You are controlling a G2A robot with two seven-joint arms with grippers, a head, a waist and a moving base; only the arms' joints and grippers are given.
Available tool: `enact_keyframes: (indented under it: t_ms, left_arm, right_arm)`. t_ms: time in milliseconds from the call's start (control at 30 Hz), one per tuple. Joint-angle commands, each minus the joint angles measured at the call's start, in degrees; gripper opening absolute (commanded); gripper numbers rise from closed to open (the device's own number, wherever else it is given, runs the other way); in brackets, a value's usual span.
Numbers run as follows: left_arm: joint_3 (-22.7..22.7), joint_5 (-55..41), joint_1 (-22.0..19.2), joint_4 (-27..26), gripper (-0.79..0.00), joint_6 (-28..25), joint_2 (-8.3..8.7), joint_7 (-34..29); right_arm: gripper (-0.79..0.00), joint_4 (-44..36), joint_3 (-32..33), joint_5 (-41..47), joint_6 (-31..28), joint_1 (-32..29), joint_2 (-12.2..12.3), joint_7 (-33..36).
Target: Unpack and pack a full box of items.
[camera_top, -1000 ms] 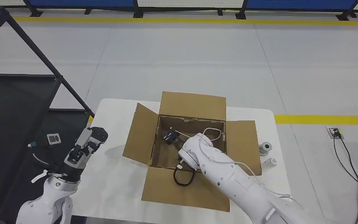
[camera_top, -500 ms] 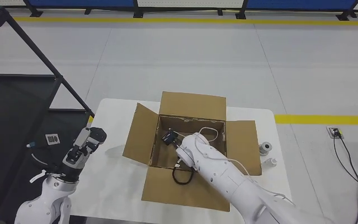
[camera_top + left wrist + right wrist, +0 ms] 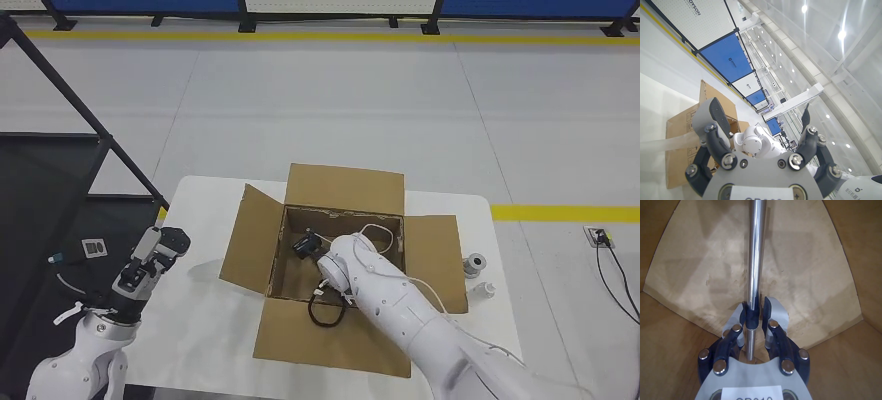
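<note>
An open cardboard box (image 3: 345,187) stands in the middle of the white table (image 3: 200,330), its four flaps spread out. My right gripper (image 3: 305,243) is down inside it left of its middle. In the right wrist view this gripper (image 3: 755,306) is closing on a shiny metal rod (image 3: 754,256) at a black band, and the rod runs on over the bare box floor (image 3: 800,275). My left gripper (image 3: 165,243) hovers over the table's left edge, apart from the box. It is open (image 3: 761,108) and points upward, with nothing in it; the box (image 3: 677,132) is behind it.
Two small white items, a roll-like one (image 3: 474,264) and a smaller one (image 3: 487,290), sit on the table to the right of the box. A black frame with dark netting (image 3: 60,190) stands close to the table's left side.
The right gripper shifted only slightly inside the box. The left arm stayed where it was.
</note>
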Motion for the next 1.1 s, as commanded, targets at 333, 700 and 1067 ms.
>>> enact_keyframes:
  t_ms: [333, 700, 1067]
  left_arm:
    - [0.65, 0.63, -0.50, -0.25, 0.000, 0.48, 0.25, 0.60]
    - [2.91, 1.36, -2.56, 0.06, 0.000, 1.46, 0.46, 0.06]
    - [5.65, 2.39, -5.26, 0.46, 0.000, 2.28, 0.66, -0.83]
  right_arm:
    - [-0.785, -1.00, 2.78, 1.16, -1.79, 2.02, -0.12, -1.41]
    - [-0.785, -24.92, 12.63, -3.75, 0.20, -3.33, 6.57, 7.51]
    - [-0.785, -74.77, 36.50, -19.38, -0.51, -28.53, 15.85, 23.40]
